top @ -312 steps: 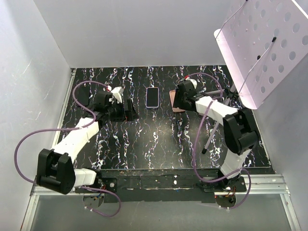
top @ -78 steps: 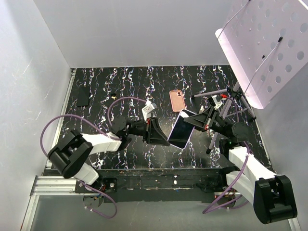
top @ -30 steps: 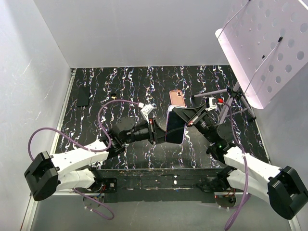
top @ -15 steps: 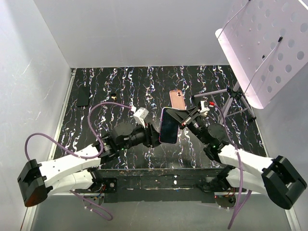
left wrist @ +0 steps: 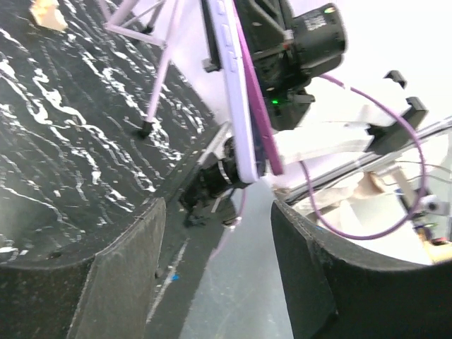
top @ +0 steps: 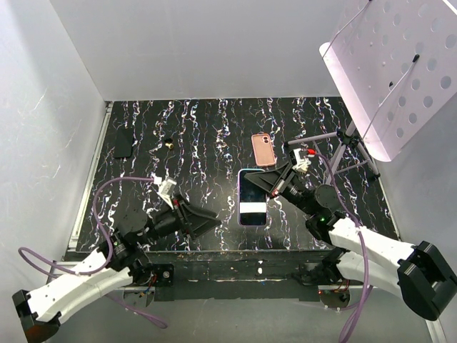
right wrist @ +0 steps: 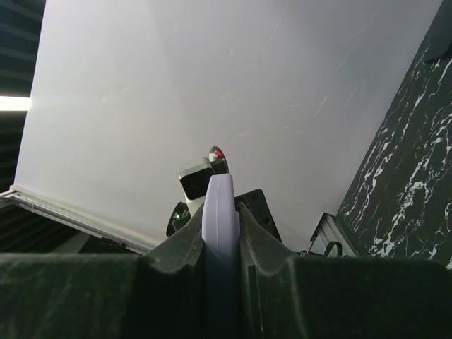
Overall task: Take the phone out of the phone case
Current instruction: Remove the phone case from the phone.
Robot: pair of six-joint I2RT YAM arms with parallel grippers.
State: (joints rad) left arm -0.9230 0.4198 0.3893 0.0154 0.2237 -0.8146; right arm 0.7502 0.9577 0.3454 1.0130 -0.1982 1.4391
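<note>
Fingers of the left hand [top: 206, 223] are spread wide on nothing, over the near edge of the black, white-veined desk [top: 207, 136]. Just beyond, the right hand [top: 271, 184] is clamped on one edge of the lilac-rimmed phone [top: 252, 199], held screen-up above the desk. Farther back lies a pink case [top: 263, 148], a tripod [top: 335, 153] with a perforated white panel [top: 389, 68] stands right, and white walls [top: 207, 43] enclose everything.

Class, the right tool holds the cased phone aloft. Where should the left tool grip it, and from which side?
Probably the free near-left corner of the phone, coming from the left arm's side: the right tool pinches the far-right end, and the thin long edge faces the open left tool.
</note>
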